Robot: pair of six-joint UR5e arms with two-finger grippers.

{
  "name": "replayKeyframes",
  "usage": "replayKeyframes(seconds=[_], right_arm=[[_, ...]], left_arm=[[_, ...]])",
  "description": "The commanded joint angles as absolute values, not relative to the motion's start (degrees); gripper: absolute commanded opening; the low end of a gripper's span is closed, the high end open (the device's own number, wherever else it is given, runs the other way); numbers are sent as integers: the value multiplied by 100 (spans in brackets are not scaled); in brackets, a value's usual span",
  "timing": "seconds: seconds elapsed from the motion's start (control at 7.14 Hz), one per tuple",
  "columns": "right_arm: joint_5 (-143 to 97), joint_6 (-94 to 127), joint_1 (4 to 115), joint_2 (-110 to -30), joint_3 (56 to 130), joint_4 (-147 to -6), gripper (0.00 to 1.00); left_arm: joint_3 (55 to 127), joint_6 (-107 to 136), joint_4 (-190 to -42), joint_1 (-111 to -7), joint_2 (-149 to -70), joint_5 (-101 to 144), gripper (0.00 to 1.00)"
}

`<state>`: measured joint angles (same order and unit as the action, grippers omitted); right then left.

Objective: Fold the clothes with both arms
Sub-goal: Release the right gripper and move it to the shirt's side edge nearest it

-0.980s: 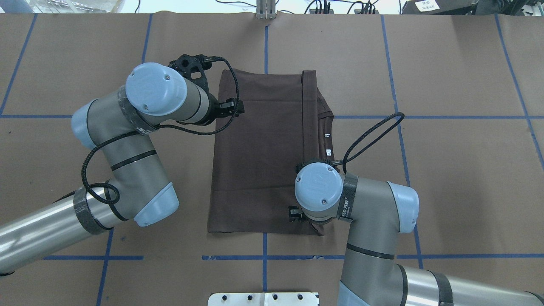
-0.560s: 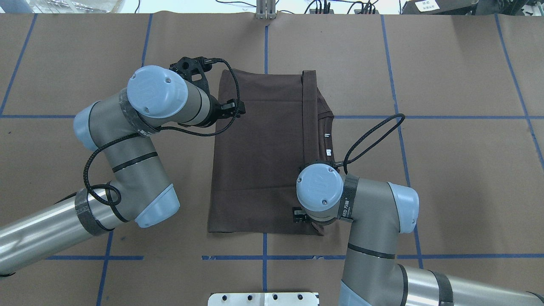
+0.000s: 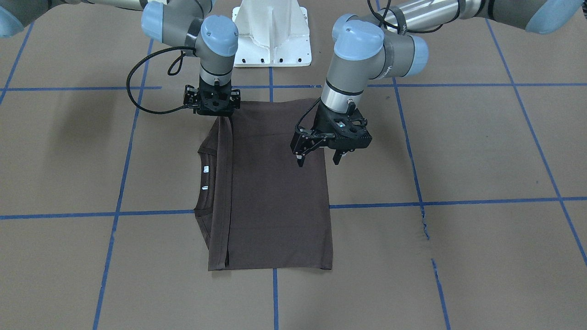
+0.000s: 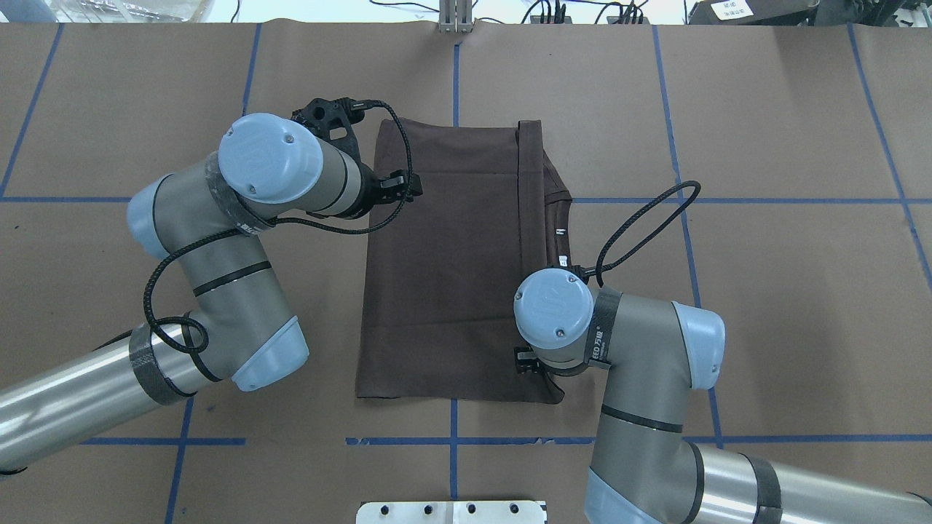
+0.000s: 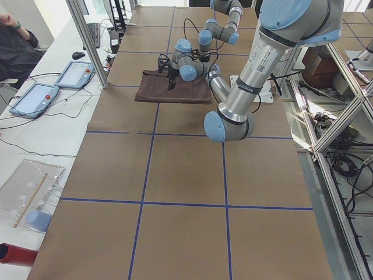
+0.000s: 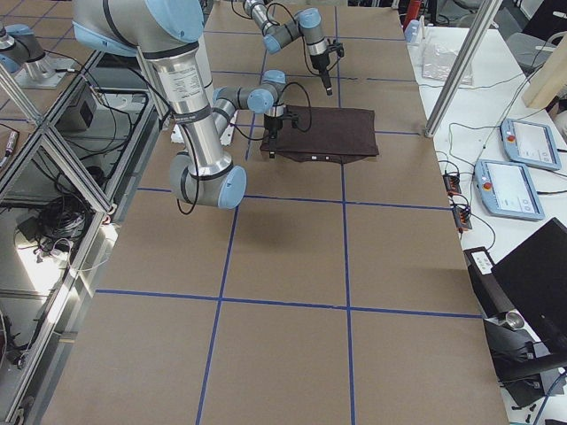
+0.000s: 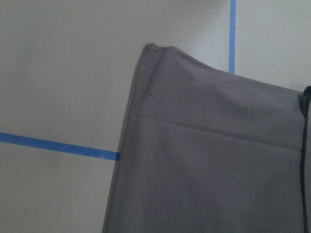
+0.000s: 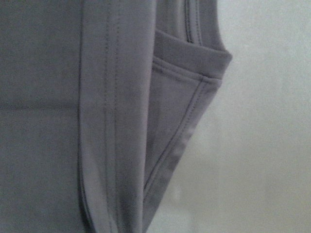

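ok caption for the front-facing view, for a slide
Folded dark brown T-shirt on the table, left gripper open above its side edge, right gripper low at the collar-side corner.

Dark brown folded T-shirt (image 3: 275,197) lies flat on the brown paper-covered table (image 3: 458,256). The black two-finger left gripper (image 3: 318,161), jaws apart, hangs above the shirt's side edge. The black right gripper (image 3: 213,103) is at the shirt's robot-side corner.

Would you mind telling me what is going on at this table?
The left arm and right arm are folding a brown T-shirt on the table. It already lies flat in a long rectangle, with the collar showing at one side. The left pincer hangs open above the opposite edge, holding nothing. The right pincer is at the collar-side corner nearest the pedestal; whether it grips the cloth cannot be told.
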<state>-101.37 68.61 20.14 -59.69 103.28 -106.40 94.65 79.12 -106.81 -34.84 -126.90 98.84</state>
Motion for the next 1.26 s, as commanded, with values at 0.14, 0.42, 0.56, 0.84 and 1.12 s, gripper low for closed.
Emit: replayKeyframes(seconds=[0.14,0.42,0.56,0.84,1.12], right_arm=[[-10116,6706,2127,-6396,10572,-10846,100],[-10037,6671,2171,-6749,10940,-10846,100],[-10098,6436,2345,-6663,11038,-10837,100],[-10160,6311,2662,-6208,11039,-10775,100],[-10169,6293,2803,-6082,11021,-10426,100]], left_arm=[[9492,7919,-10688,-3463,-12700,9879,100],[9527,7919,-10688,-3454,-12700,9888,100],[9536,7910,-10688,-3454,-12700,9888,100],[9597,7945,-10679,-3428,-12630,9914,100],[9965,8200,-10652,-3270,-12359,9932,100]])
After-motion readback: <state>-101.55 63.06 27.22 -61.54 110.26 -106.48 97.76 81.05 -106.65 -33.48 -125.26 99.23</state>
